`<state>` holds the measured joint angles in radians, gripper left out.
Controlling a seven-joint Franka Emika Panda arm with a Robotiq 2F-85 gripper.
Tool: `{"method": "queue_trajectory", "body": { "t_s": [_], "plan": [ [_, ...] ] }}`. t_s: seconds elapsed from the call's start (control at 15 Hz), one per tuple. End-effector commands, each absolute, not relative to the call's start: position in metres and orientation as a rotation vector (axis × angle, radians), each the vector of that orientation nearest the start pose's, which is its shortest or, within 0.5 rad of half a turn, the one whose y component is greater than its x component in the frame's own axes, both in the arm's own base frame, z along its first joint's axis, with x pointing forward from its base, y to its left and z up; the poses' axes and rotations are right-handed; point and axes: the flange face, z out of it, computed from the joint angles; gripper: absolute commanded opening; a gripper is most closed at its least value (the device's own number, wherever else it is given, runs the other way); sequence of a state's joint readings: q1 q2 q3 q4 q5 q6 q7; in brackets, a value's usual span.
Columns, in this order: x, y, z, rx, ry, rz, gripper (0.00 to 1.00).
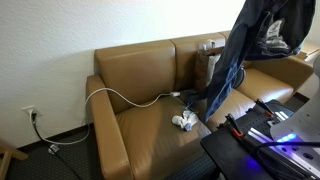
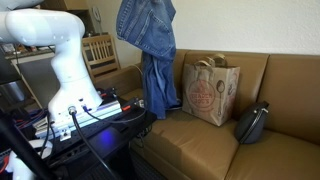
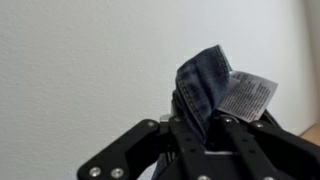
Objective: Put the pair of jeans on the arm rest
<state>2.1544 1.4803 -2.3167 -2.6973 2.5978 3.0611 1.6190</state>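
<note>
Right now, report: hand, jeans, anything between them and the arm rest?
Hand shut on the pair of jeans. Jeans hanging high, well clear of the arm rest. White cable and cloth lump on the seat between.

Cream wall, tan leather sofa — wooden chair, dark carpet, wall outlet

jeans clamped, jaws nearly together.

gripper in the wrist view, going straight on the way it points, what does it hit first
Past the pair of jeans clamped in the gripper, only a plain white wall shows ahead, so it would probably meet that first; how far off it lies cannot be told.
</note>
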Motion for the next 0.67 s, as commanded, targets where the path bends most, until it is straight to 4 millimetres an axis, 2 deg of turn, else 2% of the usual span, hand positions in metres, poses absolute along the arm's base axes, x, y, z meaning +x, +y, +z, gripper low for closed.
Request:
{"method": "queue_trajectory", "body": {
  "t_s": [0.0,0.13,0.2,0.27,0.33,0.47,0.53,0.6],
  "plan": [
    [0.28,0.002,0.54,0.44,1.317,-0.109,0.06],
    [0.314,0.031,0.503,0.378,1.441,-0.041,0.06],
    [0.328,0.05,0.484,0.31,1.501,-0.108,0.06],
    [0.334,0.074,0.477,0.254,1.483,-0.197,0.06],
    [0.321,0.044,0.484,0.323,1.498,-0.125,0.25],
    [0.334,0.07,0.464,0.257,1.535,-0.168,0.25],
    [0.336,0.077,0.463,0.242,1.531,-0.175,0.06],
    [0.348,0.067,0.455,0.261,1.588,-0.061,0.06]
  ]
}}
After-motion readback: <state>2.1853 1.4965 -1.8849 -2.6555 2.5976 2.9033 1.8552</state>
